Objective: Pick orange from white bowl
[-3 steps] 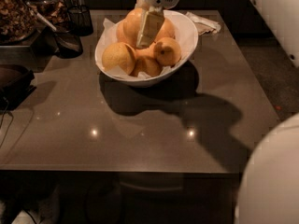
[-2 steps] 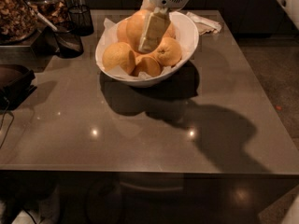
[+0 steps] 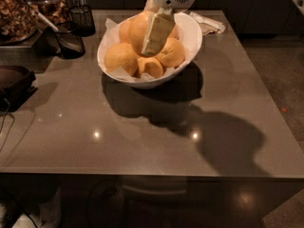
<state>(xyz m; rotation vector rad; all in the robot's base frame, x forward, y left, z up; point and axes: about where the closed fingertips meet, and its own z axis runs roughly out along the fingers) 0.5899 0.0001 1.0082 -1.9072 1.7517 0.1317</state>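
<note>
The white bowl stands at the back middle of the grey table, lined with white paper. It holds several fruits. The orange, the largest and palest, sits at the back of the bowl. My gripper reaches down from the top edge of the view into the bowl and lies against the right front of the orange. Smaller fruits lie at the left, at the right and at the front of the bowl. The far side of the orange is hidden.
Two black mesh cups stand left of the bowl. Glass jars of brown dried pieces are at the far left, with a dark object below them. A crumpled napkin lies right of the bowl.
The gripper has shifted slightly right and lower against the orange. The white robot body that filled the right edge has mostly left the view. The bowl has not moved.
</note>
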